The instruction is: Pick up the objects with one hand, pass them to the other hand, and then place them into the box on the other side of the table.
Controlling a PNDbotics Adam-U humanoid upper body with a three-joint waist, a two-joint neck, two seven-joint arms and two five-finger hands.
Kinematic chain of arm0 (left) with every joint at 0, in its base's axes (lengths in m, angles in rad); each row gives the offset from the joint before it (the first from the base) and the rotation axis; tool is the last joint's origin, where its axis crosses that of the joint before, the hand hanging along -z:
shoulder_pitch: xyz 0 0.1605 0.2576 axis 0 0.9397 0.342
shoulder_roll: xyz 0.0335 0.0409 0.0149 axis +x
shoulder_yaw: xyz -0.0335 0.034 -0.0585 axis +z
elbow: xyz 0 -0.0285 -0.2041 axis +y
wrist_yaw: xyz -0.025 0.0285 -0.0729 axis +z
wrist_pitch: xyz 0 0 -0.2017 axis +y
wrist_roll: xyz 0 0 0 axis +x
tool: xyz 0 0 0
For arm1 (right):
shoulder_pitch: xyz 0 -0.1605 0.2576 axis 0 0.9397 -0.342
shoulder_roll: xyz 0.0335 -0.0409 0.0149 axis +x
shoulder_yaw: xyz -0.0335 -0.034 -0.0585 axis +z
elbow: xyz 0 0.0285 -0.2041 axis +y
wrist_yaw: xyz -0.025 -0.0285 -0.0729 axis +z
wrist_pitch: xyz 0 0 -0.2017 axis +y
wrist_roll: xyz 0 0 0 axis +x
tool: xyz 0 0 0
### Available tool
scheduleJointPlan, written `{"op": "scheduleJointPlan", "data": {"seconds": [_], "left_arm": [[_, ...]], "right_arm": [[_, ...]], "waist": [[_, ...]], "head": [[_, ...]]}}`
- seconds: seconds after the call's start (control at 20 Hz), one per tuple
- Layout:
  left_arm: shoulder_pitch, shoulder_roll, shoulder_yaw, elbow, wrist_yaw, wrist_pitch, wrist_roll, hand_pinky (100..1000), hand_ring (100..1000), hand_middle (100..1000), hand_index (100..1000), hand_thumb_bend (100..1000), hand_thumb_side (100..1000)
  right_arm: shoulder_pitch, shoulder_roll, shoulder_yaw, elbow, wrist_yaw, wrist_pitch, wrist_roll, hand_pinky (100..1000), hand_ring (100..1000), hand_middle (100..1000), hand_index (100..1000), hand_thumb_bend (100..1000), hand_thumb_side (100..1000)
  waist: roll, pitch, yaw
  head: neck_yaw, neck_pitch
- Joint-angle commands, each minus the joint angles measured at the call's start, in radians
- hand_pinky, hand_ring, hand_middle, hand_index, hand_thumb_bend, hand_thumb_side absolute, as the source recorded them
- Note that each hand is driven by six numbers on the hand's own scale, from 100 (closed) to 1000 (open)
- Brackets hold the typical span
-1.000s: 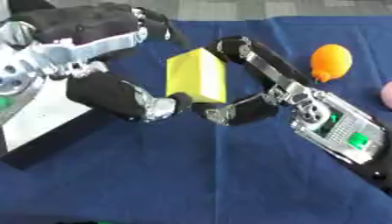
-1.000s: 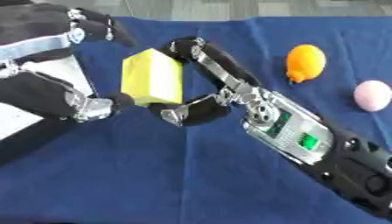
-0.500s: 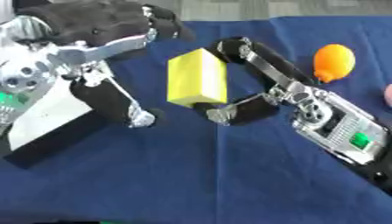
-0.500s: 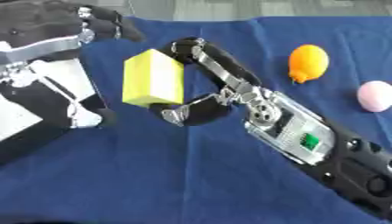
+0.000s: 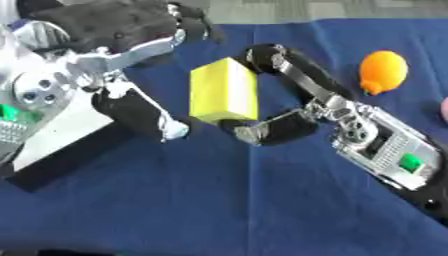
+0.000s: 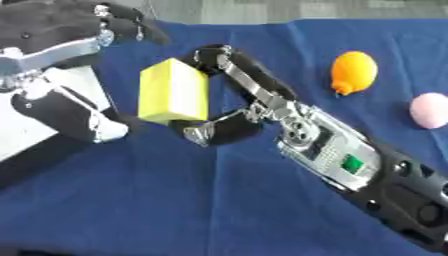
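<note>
Blue-clothed table (image 5: pixel 219 200) w/ white box (image 5: pixel 52 135) at its left edge. Left hand (image 5: pixel 114 65) hangs above the box, fingers spread, just beside the block. Right hand (image 6: pixel 254 107) grips yellow block (image 5: pixel 224 95) mid-table, fingers on top, thumb underneath. Orange fruit (image 6: pixel 353 71) & pink ball (image 6: pixel 430 110) lie at far right.

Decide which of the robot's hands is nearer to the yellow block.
Right. The right hand holds the yellow block, fingers above and thumb below. The left hand is just off the block's left side, open, not touching.
</note>
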Motion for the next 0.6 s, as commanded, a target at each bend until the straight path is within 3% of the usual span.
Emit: {"op": "scheduleJointPlan", "data": {"seconds": [0.05,0.3,0.6], "left_arm": [[-0.03,0.004,0.004,-0.007,0.005,0.018,-0.007,1000,935,869,935,420,311],[-0.047,-0.013,-0.006,-0.007,0.025,0.054,-0.02,1000,935,869,934,388,347],[-0.044,-0.02,-0.018,-0.007,0.03,0.094,-0.027,1000,931,861,922,354,453]], "right_arm": [[-0.016,-0.008,-0.008,-0.01,0.014,-0.004,-0.007,730,597,449,591,209,100],[-0.016,-0.001,-0.004,-0.01,0.054,-0.004,-0.022,728,598,449,590,209,100],[-0.022,0.005,-0.012,-0.01,0.057,0.016,-0.051,724,596,447,590,210,100]], "waist": [[0.016,-0.023,0.005],[0.017,-0.02,0.009],[0.018,-0.019,0.009]], "head": [[0.002,-0.001],[0.001,-0.001],[0.002,-0.001]]}}
